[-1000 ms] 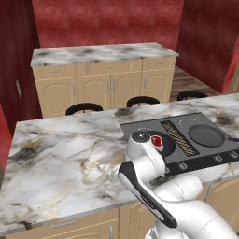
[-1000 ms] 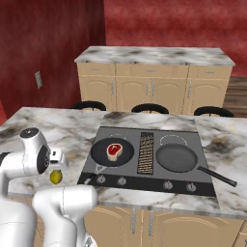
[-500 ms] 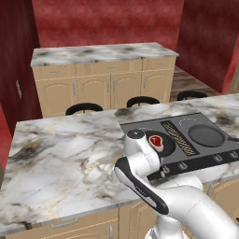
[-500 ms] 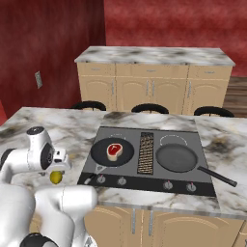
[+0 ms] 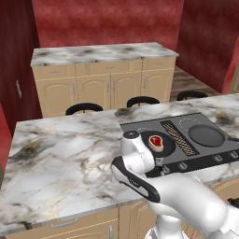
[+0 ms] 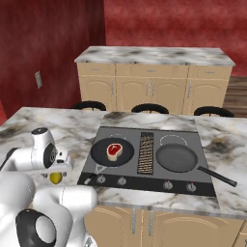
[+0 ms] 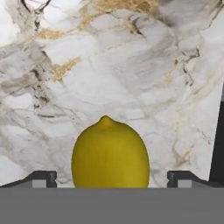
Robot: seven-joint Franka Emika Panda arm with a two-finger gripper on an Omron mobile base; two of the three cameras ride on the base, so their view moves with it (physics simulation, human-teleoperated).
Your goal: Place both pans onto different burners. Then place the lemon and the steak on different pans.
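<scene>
A marble-topped desk [image 6: 72,128] runs across a rendered kitchen, with a dark cooktop [image 6: 200,144] set into its right part. At the far left of the right base view, the white arm bends low over the desk edge, and the lemon [image 6: 56,178] lies on the marble just below the hand, left of the cooktop. In the hand view the lemon [image 7: 110,153] lies on its side on the marble between the two dark fingertips [image 7: 40,179] of the tool [image 7: 111,181], which stand spread wide on either side of it, each apart from the fruit. Moving right, the first pan [image 6: 99,152] sits on the cooktop's left side with the steak [image 6: 114,150] lying flat in it; its handle points toward the front knobs. A ribbed vent grille [image 6: 145,152] divides the cooktop. Right of it the second pan [image 6: 176,157] rests on the front right burner, its handle reaching out toward the right edge. Behind it a burner [image 6: 174,140] shows as a white ring
</scene>
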